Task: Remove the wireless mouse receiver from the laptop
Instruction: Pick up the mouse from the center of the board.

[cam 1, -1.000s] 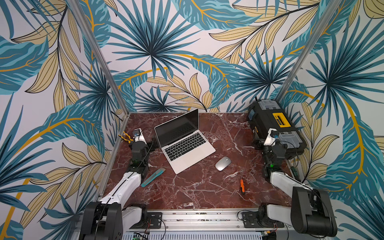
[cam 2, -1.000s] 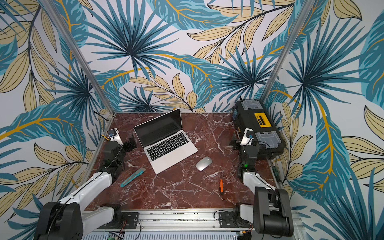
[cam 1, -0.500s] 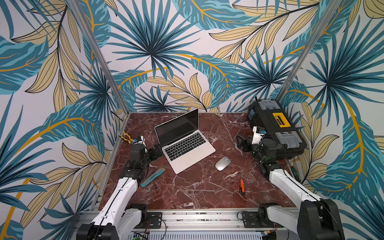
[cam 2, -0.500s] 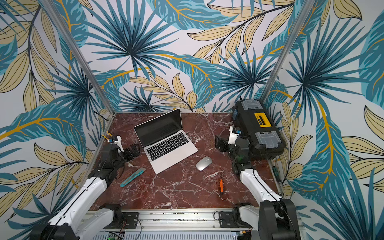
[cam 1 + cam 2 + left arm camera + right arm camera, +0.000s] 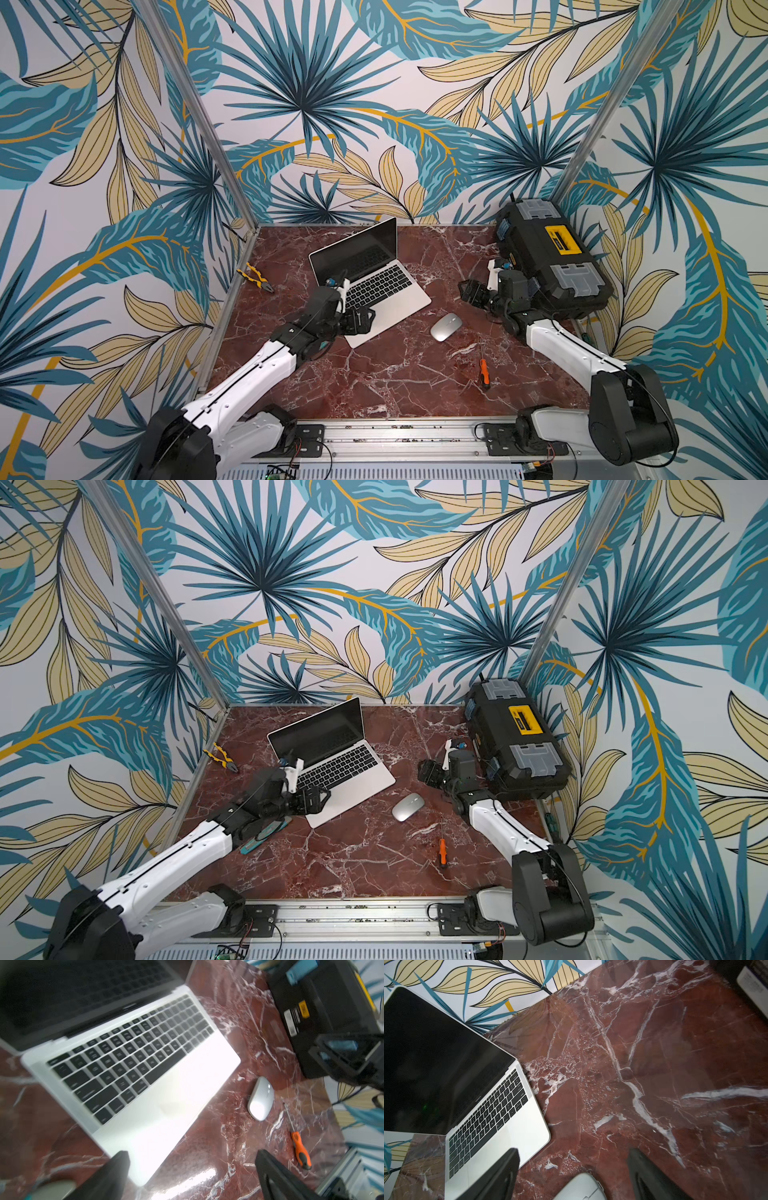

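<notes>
Scene: A red marble table (image 5: 374, 386) with leaf-print walls, seen from above. Two white-and-black arms reach in from the bottom of the frame.

Laptop: The laptop (image 5: 390, 303) stands open at the centre of both top views, turned at an angle. It has a slim silver body, black keys and a large pale trackpad. Its dark screen is tilted back toward the upper left.

Receiver: The wireless mouse receiver (image 5: 526, 1073) is, I think, the small dark nub seen in the right wrist view. It juts from the laptop's side edge close to the hinge, on the side toward frame right in a top view. It is too small to be sure of, and it looks plugged in.

Left claw: The left claw (image 5: 368, 320) hovers over the laptop's near left corner, just left of centre, fingers spread wide and empty. I judge it is placed to steady the laptop.

Right claw: The right claw (image 5: 467, 291) hangs right of centre, between the laptop and a black-and-yellow toolbox (image 5: 552, 262). It is spread, empty and well apart from the nub, and seems to be lining up for the pinch.

Nearby: A silver mouse (image 5: 446, 327) lies below and to the right of the laptop. An orange screwdriver (image 5: 484, 370) lies lower right, and yellow pliers (image 5: 254, 277) lie at the left table edge.
</notes>
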Motion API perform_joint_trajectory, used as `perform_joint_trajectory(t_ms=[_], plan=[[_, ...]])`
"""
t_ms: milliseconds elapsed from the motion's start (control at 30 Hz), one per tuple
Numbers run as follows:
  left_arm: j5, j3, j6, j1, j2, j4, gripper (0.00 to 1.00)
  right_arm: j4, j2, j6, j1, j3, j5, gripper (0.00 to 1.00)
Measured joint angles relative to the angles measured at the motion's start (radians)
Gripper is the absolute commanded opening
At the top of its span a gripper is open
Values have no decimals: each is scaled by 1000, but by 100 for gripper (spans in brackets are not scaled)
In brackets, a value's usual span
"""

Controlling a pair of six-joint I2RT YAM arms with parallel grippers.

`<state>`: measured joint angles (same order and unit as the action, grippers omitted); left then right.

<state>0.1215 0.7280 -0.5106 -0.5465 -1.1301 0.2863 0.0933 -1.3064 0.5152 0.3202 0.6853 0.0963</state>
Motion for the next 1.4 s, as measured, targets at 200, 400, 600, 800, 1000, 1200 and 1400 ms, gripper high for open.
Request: perform_joint_trajectory(t_ms=[200,400,600,800,1000,1200,1400], plan=[[-77,399,187,-220,-431,80,89,-80,11,2,-12,0,-33,88],[-58,670,328,-343,-758,146,90,-127,71,1,-57,-37,-40,88],[-34,824,422,-358,-945,198,93,-156,114,-3,-115,-56,-43,88],[-40,947,490,-360,-1027,258,93,-176,127,-16,-150,-79,-36,88],[-45,1007,522,-378,-1073,283,91,-194,137,-38,-185,-82,-17,88],[-55,1031,522,-400,-1132,297,86,-206,161,-56,-253,-82,16,89],[-100,1101,518,-423,-1182,329,79,-206,165,-56,-272,-82,47,89]])
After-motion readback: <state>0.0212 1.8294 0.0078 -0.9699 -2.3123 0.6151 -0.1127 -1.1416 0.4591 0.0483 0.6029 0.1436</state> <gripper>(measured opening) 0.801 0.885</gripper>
